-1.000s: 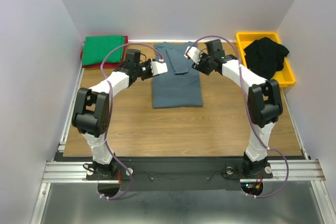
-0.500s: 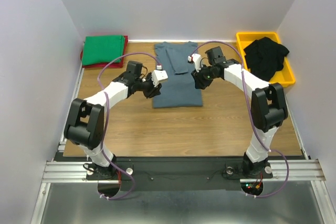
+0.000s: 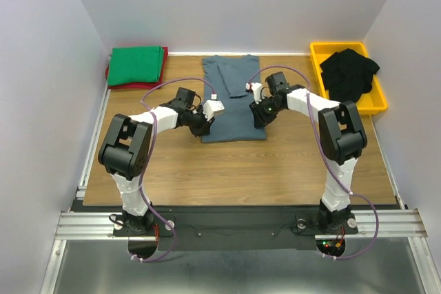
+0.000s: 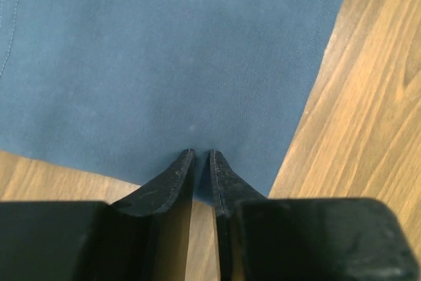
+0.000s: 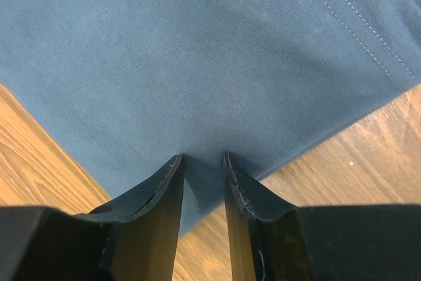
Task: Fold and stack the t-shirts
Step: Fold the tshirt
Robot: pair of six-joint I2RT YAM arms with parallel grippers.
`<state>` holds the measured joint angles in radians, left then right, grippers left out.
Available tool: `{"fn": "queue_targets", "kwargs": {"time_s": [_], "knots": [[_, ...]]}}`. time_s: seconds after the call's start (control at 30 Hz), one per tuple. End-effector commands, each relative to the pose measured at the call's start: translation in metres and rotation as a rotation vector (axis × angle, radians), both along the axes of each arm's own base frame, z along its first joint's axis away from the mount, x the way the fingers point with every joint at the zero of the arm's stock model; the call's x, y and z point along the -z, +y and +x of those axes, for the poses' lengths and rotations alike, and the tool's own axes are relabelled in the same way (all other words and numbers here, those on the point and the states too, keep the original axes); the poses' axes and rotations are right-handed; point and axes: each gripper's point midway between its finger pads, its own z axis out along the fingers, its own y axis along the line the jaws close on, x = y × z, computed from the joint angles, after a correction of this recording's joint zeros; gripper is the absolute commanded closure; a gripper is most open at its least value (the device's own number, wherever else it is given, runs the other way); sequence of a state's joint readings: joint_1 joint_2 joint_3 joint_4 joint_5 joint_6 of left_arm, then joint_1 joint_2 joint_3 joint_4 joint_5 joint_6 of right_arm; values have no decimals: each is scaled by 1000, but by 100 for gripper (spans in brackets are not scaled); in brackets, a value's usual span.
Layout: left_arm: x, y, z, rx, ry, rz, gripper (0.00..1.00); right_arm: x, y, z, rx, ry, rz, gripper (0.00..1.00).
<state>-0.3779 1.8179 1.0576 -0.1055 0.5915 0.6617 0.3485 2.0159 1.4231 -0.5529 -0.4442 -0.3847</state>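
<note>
Blue-grey shirt [image 3: 232,105] lies flat mid-table [image 3: 275,163], narrowed to long strip, sleeve flap on top. Plain matte cloth, stitched hem. Soft, light, limp (likely to sag and drag on wood), so best taken at both near corners together. Left gripper [image 4: 201,154] nearly closed, pinching near left corner. Right gripper [image 5: 200,158] straddles near right corner with wider gap; cannot tell if clamped.

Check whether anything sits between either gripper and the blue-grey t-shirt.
Nothing visible does. The left gripper and the right gripper sit right at the near corners of the blue-grey t-shirt, fingertips at its edge, with only bare table beside them.
</note>
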Motion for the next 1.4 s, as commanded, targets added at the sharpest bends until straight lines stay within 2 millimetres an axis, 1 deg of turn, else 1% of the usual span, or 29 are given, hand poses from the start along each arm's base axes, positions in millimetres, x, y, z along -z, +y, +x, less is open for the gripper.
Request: {"fn": "queue_targets", "kwargs": {"time_s": [0.0,0.03,0.1,0.13,0.2,0.23,0.27,0.33,0.37,0.4,0.43,0.47,0.5,0.53,0.6,0.63,0.73,0.77,0.8,0.83,0.87,0.93,1.07,1.1,1.2,1.23,1.27,1.33,1.37], "knots": [[9,7,-35,63,96,48,76,24,-14,-41,-7,101,-78,64],[13,10,-45,78,109,57,77,24,-12,-46,-15,106,-75,64],[14,12,-58,95,124,63,79,21,-10,-59,-15,128,-60,64],[13,13,-67,115,120,67,80,18,-6,-71,-35,130,-61,64],[11,14,-80,138,130,71,80,13,-4,-81,-48,126,-60,64],[6,15,-87,144,123,69,80,3,-4,-88,-53,117,-46,63],[3,16,-90,147,117,67,79,-3,-4,-91,-53,110,-41,62],[-14,16,-92,154,71,47,74,-14,-10,-93,-56,72,-60,59],[-19,17,-95,170,51,45,71,-31,-14,-91,-78,3,-63,56],[-37,17,-94,183,-20,28,66,-39,-18,-91,-90,-35,-73,55],[-38,20,-98,198,-42,28,64,-48,-20,-93,-112,-70,-67,54],[-44,20,-98,216,-86,26,62,-69,-20,-96,-135,-143,-45,53],[-54,22,-97,251,-165,31,59,-68,-23,-104,-184,-166,-54,52],[-51,26,-101,269,-186,41,57,-71,-20,-111,-227,-198,-63,52],[-52,27,-104,312,-245,61,54,-65,-25,-125,-320,-246,-106,51],[-53,27,-106,336,-290,72,54,-61,-21,-127,-360,-285,-143,51],[-52,19,-110,366,-368,105,54,-48,-20,-128,-409,-371,-208,49],[-48,20,-107,354,-399,124,54,-44,-14,-132,-449,-392,-222,47],[-44,15,-114,379,-406,129,54,-42,-12,-126,-448,-425,-241,47],[-42,14,-114,382,-417,139,54,-35,-9,-131,-472,-424,-252,46],[-41,12,-113,386,-436,142,54,-32,-8,-131,-479,-429,-258,46],[-33,10,-116,395,-438,163,54,-27,-6,-126,-479,-454,-276,45],[-22,6,-113,403,-453,186,53,-7,-8,-122,-491,-456,-313,45],[-17,8,-112,400,-447,206,53,-2,-9,-123,-496,-453,-323,46],[-4,10,-109,397,-417,238,53,4,-10,-121,-492,-453,-335,48],[2,11,-110,402,-403,250,53,5,-11,-121,-491,-452,-339,48],[1,9,-105,397,-420,249,54,6,-12,-121,-488,-453,-342,53],[4,9,-105,409,-416,259,58,8,-13,-123,-489,-445,-344,61],[6,11,-106,412,-415,264,61,9,-14,-125,-491,-441,-343,73]]}}
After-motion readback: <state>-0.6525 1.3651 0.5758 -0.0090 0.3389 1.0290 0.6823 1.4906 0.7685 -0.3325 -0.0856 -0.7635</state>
